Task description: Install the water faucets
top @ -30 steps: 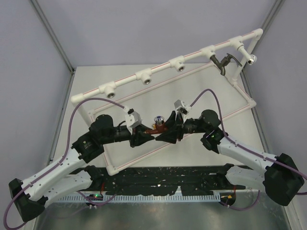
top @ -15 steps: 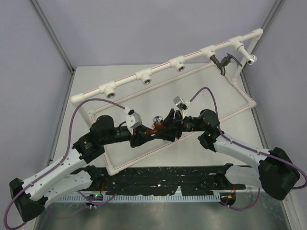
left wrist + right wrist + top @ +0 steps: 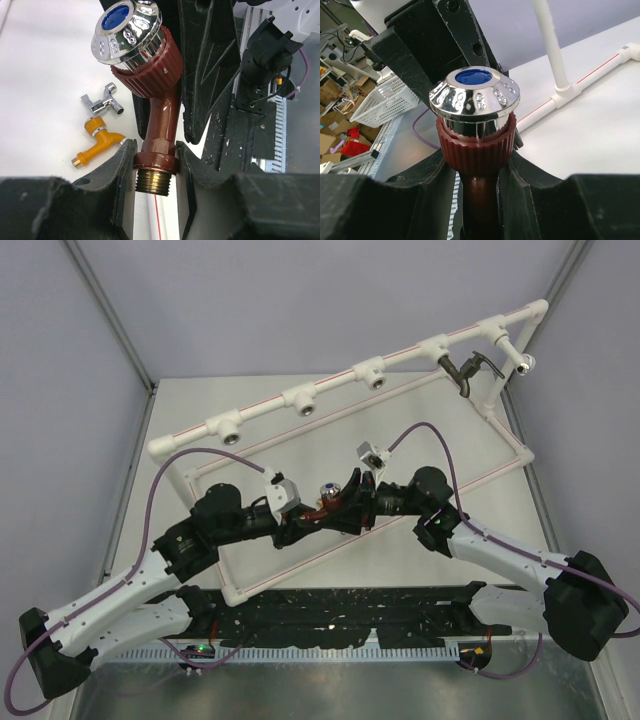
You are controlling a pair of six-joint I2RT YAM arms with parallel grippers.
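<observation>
The red-brown faucet with a chrome, blue-centred cap is held in the air between both grippers, over the white pipe frame. My left gripper is shut on its collar just above the brass thread. My right gripper is part open around its body below the ribbed ring. In the top view the left gripper and the right gripper meet nose to nose. The orange faucet and the silver faucet lie on the table. The dark grey faucet sits in a socket at the frame's right end.
The frame's upper rail carries three open T-sockets facing the arms. Its lower rails cross the table under both grippers. Purple cables loop above each wrist. A black rack lies along the near edge.
My right gripper has barely moved and is around the faucet in the left gripper. The left arm has shifted slightly right.
</observation>
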